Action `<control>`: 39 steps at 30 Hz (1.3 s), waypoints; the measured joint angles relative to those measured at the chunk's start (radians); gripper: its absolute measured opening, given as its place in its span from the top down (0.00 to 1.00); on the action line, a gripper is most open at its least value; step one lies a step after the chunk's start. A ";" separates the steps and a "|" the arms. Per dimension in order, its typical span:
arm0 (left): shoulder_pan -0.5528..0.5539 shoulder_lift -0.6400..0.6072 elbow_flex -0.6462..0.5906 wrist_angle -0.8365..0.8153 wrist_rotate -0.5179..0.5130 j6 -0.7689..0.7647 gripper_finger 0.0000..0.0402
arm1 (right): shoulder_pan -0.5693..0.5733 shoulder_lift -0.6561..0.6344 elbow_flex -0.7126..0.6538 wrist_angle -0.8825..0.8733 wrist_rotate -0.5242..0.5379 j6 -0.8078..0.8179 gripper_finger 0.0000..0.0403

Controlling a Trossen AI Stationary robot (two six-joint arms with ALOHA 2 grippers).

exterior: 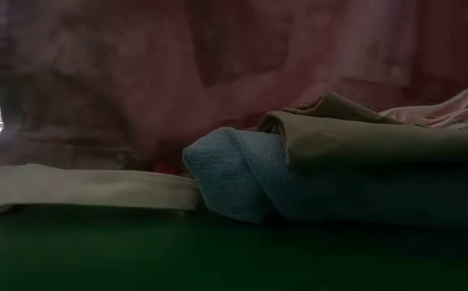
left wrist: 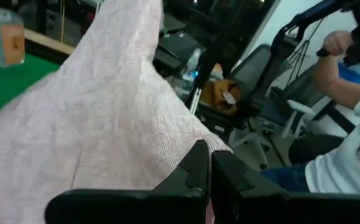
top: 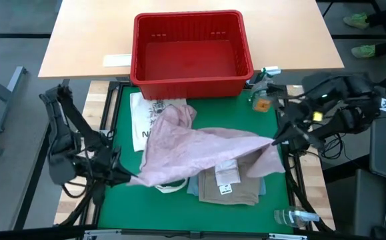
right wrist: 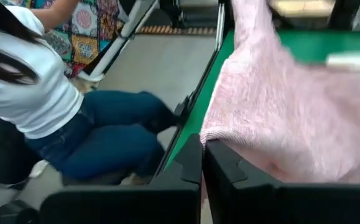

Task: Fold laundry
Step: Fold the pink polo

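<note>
Pink shirt stretched over desk, left hand and right hand each clamped on opposite edges; soft, light, droopy — best gripped at corners.

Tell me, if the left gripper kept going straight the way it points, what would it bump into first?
Probably nothing on the table. The left gripper, shut on the pale pink heathered shirt, points off the table's edge toward the office chairs and a seated person; depth is unclear.
</note>
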 joint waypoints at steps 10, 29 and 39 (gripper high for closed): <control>-0.065 0.129 0.000 -0.002 0.010 -0.235 1.00 | 0.112 0.001 -0.304 0.045 -0.008 0.140 0.99; -0.174 0.205 0.000 -0.003 -0.075 -0.475 1.00 | 0.785 0.014 -0.499 0.565 0.381 0.552 0.99; -0.113 0.328 0.000 -0.004 0.277 -0.785 1.00 | 0.840 0.130 -0.499 0.551 0.382 0.673 0.99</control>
